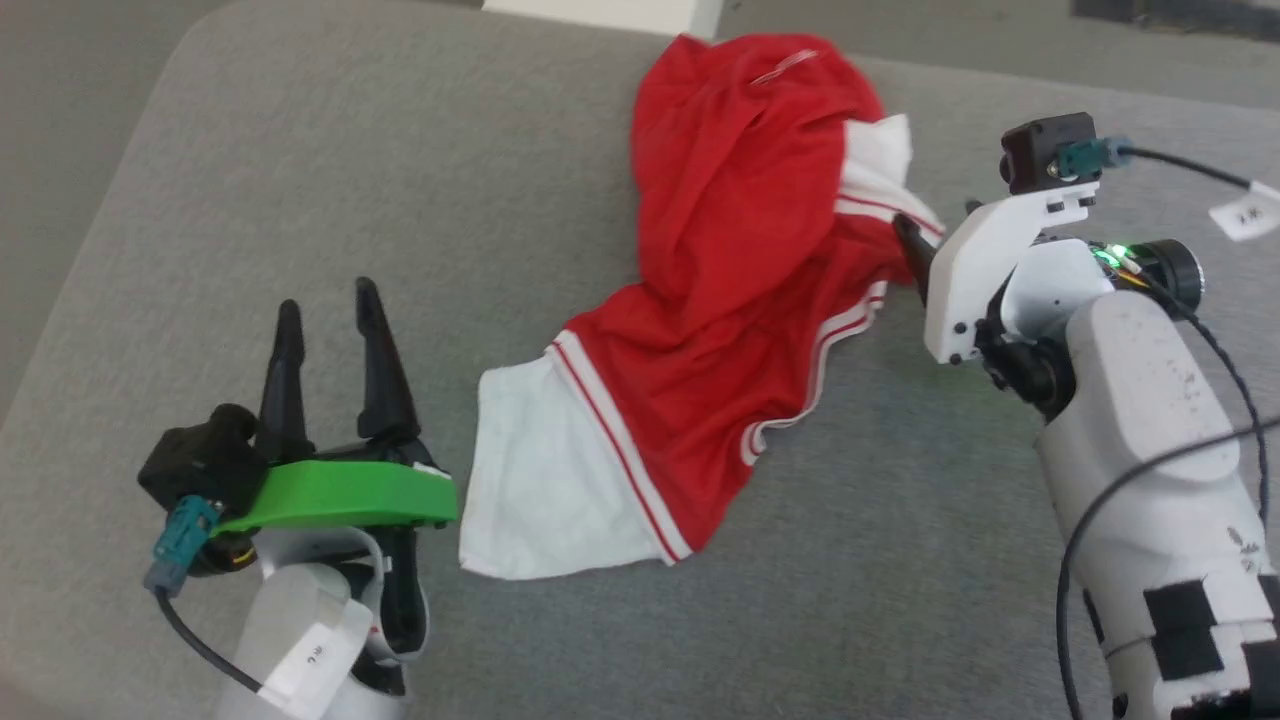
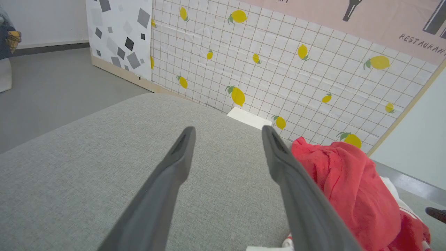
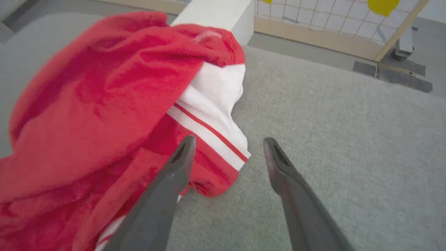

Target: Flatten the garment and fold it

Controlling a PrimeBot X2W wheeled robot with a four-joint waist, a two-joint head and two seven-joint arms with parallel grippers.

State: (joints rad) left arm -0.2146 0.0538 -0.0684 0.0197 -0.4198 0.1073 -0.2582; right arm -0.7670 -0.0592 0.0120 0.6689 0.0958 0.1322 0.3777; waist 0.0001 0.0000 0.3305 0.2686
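The red jersey T-shirt with white sleeves looks soft and limp; best pinched at a sleeve hem. Left tool and right tool gape empty.

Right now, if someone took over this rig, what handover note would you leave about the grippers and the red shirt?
The garment lies crumpled in a heap on the grey table top, with one white sleeve spread toward the robot.
The left gripper is open and empty, just left of that sleeve and apart from it.
The right gripper is open at the garment's right edge; contact is unclear.
Done: nothing flattened yet.
Left: spread it flat, then fold.
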